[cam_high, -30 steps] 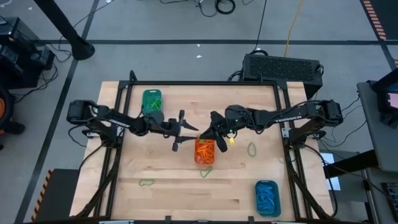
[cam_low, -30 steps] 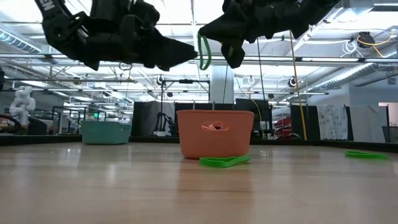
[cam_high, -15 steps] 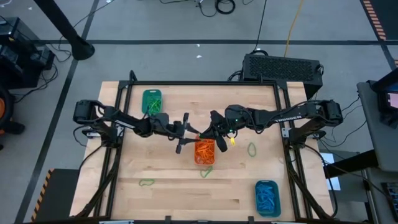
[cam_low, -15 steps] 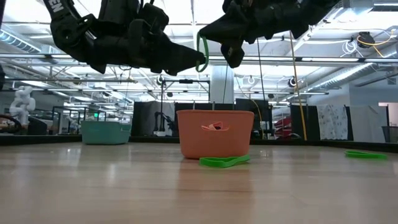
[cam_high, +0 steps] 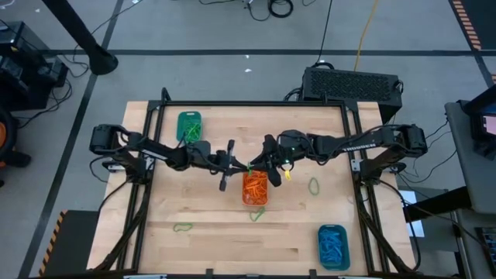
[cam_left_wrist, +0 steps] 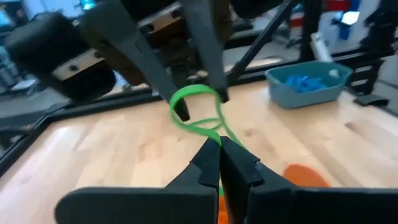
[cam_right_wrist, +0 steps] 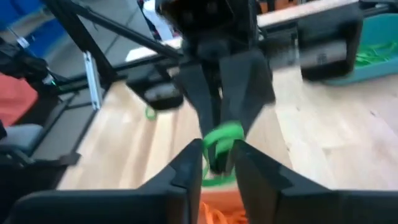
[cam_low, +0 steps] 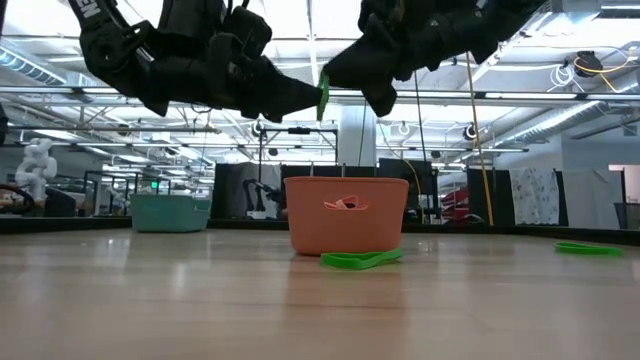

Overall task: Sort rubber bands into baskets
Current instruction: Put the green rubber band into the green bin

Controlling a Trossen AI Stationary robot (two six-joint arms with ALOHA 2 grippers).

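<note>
Fingers: left gripper (cam_left_wrist: 219, 144) pinched shut on the green band (cam_left_wrist: 200, 114) mid-frame above the orange basket (cam_high: 255, 188), right gripper (cam_right_wrist: 219, 158) parting narrowly around it; sound handover judged to need right's full release before left withdrew.

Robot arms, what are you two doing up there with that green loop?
The two arms are passing a green rubber band between them in the air, just above the orange basket. The left gripper has its fingers shut on the band, and the right gripper has its fingers slightly parted around it. More green bands lie loose on the table. The green ones go in the teal basket at the far left.
</note>
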